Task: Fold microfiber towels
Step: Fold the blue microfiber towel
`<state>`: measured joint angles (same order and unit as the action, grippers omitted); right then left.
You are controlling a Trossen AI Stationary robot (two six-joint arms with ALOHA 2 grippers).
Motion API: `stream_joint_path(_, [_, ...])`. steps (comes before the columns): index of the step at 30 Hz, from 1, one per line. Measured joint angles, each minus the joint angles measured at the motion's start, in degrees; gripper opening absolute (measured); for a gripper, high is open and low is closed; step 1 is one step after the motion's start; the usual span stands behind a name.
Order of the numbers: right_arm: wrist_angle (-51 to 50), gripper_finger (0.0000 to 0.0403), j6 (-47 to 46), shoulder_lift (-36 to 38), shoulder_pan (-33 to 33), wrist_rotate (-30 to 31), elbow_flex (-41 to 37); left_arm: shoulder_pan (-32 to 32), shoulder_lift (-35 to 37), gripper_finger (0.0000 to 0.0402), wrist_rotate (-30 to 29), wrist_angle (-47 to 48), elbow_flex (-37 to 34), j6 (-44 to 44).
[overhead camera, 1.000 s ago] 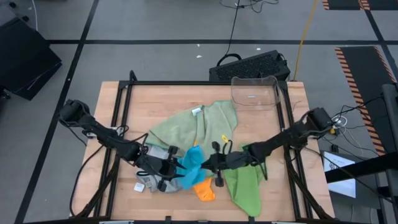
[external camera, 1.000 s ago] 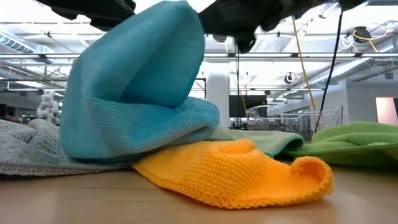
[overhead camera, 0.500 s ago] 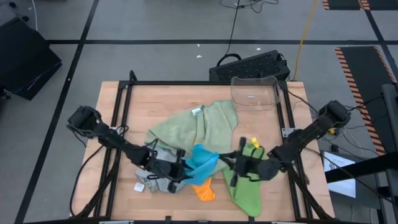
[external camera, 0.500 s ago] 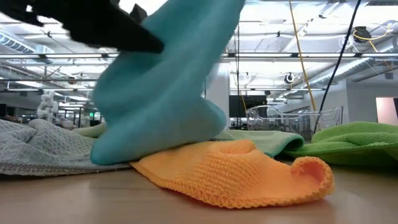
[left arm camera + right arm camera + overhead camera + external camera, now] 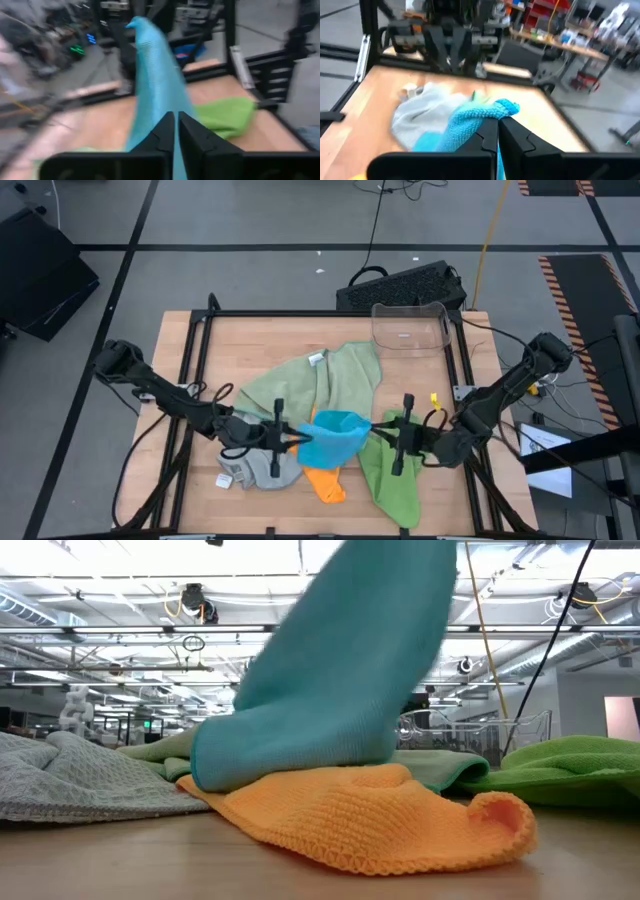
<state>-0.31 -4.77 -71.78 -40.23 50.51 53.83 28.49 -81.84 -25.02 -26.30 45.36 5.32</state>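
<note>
Since half a second ago the bright blue microfiber towel has been drawn out wider between the left hand and right hand, seen from above over the wooden tabletop. Level with the table, only its lower fold shows, resting on the orange knit towel. Each wrist camera adds that its fingers are pressed together, pinching a blue corner.

Clear bin on table — perhaps plastic.
</note>
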Motion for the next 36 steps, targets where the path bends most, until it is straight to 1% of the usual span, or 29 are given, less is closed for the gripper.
stream_joint_path(2, [-0.05,0.0000,-2.46,-1.08,-0.07,-3.30,-1.44,-0.47,-1.94,0.0061,-0.41,2.60,0.00,-4.30])
stream_joint_path(4, [-0.10,0.0000,-5.94,-1.93,-0.15,-6.92,-2.89,-1.07,-3.72,0.0082,-2.83,7.98,-0.15,-9.68])
stream_joint_path(7, [-0.02,0.0000,-12.36,-3.03,-0.15,-10.69,-5.17,-2.34,-7.58,0.0108,-4.93,11.75,-0.11,-17.86])
stream_joint_path(10, [-0.04,0.0000,-18.23,-3.76,-0.17,-12.49,-7.93,-3.25,-12.81,0.0126,-3.28,12.08,-0.11,-22.74])
stream_joint_path(13, [0.06,0.0000,-22.66,-4.08,-0.17,-14.39,-10.52,-4.15,-17.97,0.0132,-1.10,10.79,-0.13,-25.70])
stream_joint_path(15, [0.26,0.0000,-25.39,-4.08,-0.17,-15.02,-12.14,-4.77,-21.18,0.0133,3.47,8.02,-0.11,-27.93])
stream_joint_path(16, [0.47,0.0000,-26.59,-4.08,-0.17,-15.68,-12.69,-4.97,-22.34,0.0133,6.84,6.67,-0.15,-28.42])
stream_joint_path(18, [0.75,0.0000,-28.10,-4.06,-0.17,-17.41,-13.51,-4.91,-24.53,0.0133,15.24,0.61,-0.13,-28.11])
stream_joint_path(20, [1.00,0.0000,-28.66,-4.07,-0.17,-19.63,-14.04,-4.41,-25.21,0.0134,22.00,-4.23,-0.13,-26.61])
stream_joint_path(22, [1.44,0.0000,-28.66,-4.06,-0.17,-20.98,-14.39,-3.76,-25.14,0.0134,25.56,-8.53,-0.11,-24.89])
stream_joint_path(24, [1.43,0.0000,-28.68,-4.06,-0.17,-21.23,-14.58,-3.00,-23.73,0.0134,26.86,-9.86,-0.11,-22.58])
stream_joint_path(27, [1.52,0.0000,-28.85,-4.03,-0.17,-21.17,-15.25,-2.22,-20.23,0.0134,27.23,-9.76,-0.07,-19.69])
stream_joint_path(30, [1.76,0.0000,-29.48,-4.03,-0.17,-20.54,-16.17,-1.94,-16.32,0.0134,26.33,-5.49,-0.08,-17.62])
stream_joint_path(32, [2.22,0.0000,-29.74,-4.03,-0.17,-20.54,-16.55,-1.95,-14.20,0.0134,25.14,-4.76,-0.09,-16.79])
stream_joint_path(34, [2.22,0.0000,-29.68,-4.03,-0.17,-20.54,-16.59,-1.89,-12.29,0.0134,20.30,-3.66,-0.09,-16.43])
stream_joint_path(36, [2.28,0.0000,-29.66,-4.03,-0.17,-20.55,-16.59,-2.03,-11.80,0.0134,13.40,-2.95,-0.03,-16.73])
